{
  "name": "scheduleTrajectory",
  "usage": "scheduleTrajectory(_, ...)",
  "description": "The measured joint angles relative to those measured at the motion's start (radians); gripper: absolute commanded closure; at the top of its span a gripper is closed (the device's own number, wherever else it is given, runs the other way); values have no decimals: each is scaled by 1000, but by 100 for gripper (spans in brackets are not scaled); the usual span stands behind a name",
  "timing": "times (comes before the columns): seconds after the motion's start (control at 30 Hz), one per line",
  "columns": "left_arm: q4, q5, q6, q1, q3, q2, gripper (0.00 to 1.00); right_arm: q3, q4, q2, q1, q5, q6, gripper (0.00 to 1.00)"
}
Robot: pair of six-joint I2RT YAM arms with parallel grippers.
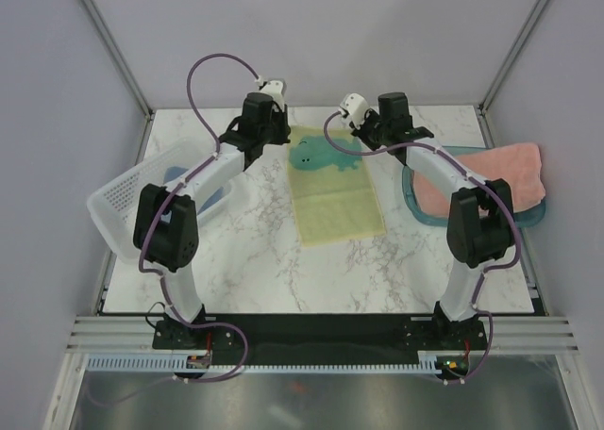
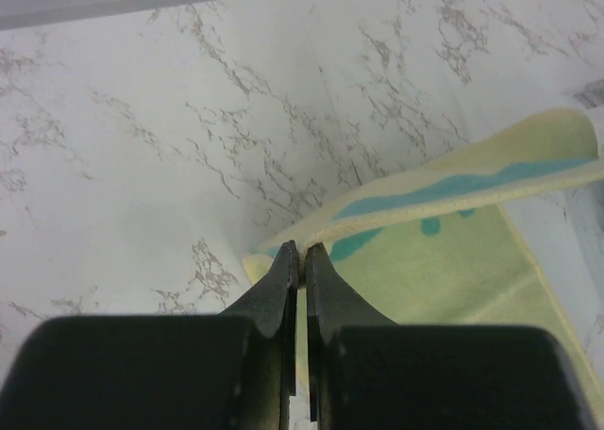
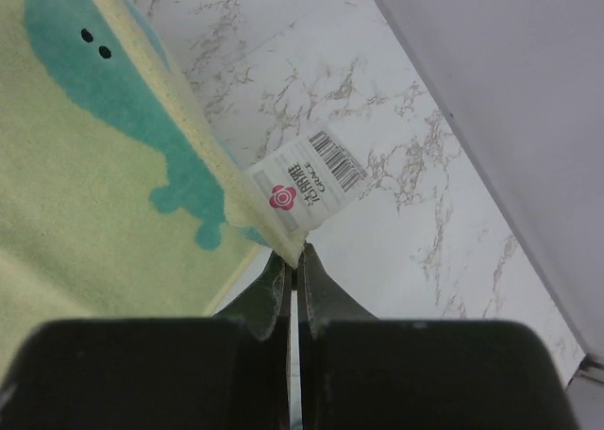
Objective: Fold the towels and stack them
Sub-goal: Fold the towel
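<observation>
The pale-yellow-and-teal towel (image 1: 332,192) lies lengthwise in the middle of the table, its far end lifted. My left gripper (image 1: 271,136) is shut on the towel's far left corner (image 2: 283,246). My right gripper (image 1: 363,134) is shut on the far right corner (image 3: 283,237), next to a white barcode tag (image 3: 307,187). The teal whale print (image 3: 104,81) shows on the raised edge. The salmon-pink towel (image 1: 491,177) lies in the teal tray (image 1: 415,204) at the right. A blue-grey towel (image 1: 179,173) sits in the white basket (image 1: 118,204) at the left.
The white basket leans tilted at the table's left edge. The teal tray sits at the right edge, the pink towel overhanging it. Grey walls close the back and sides. Bare marble (image 1: 245,260) shows in front of the yellow towel.
</observation>
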Motion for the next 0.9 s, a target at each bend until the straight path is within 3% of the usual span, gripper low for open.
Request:
scheduleTrajectory(0.47, 100, 185, -16, -64, -412, -98, 98, -325, 26, -136, -6, -6, -127, 100)
scheduleTrajectory(0.9, 140, 153, -31, -158, -616, -270, 98, -507, -35, -354, 38, 2, -98, 100)
